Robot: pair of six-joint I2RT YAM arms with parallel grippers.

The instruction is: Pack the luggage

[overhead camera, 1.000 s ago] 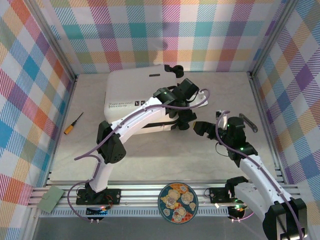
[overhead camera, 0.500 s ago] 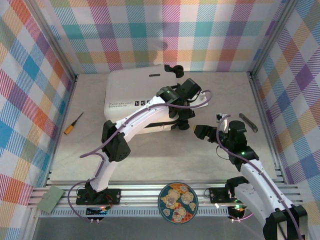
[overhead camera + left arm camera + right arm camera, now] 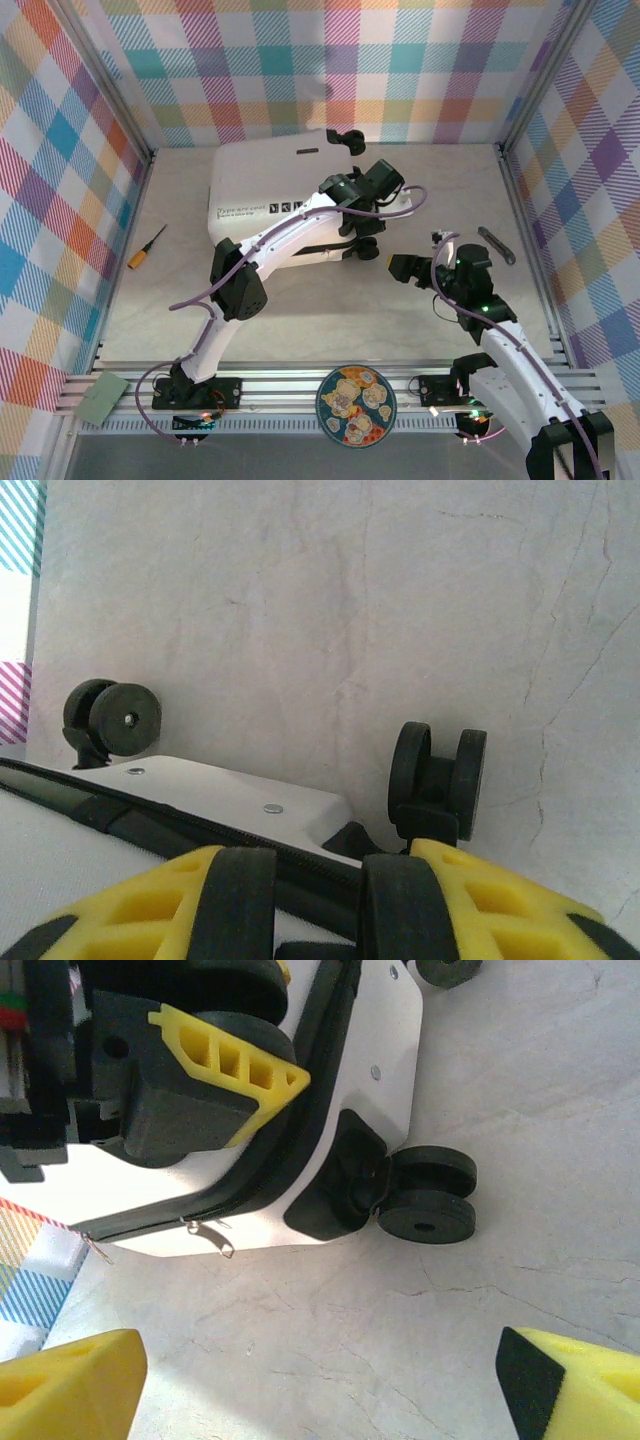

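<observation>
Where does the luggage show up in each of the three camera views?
Top external: the luggage lies upper centre, white shell facing up.
Left wrist: the luggage is at lower left, wheeled end showing.
Right wrist: the luggage takes up the upper left and centre.
Shared landmark: its black wheels.

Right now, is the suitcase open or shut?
Shut: the suitcase lies flat, white shell up, no gap along its black zipper band. Whether fully zipped, cannot tell.

Screwdriver (image 3: 145, 247) w/ orange handle lies on table (image 3: 330, 310), left side. Grey metal tool (image 3: 496, 244) at far right. Patterned round plate (image 3: 356, 406) on near rail (image 3: 270, 378); pale green pad (image 3: 103, 398) at near-left corner.
</observation>
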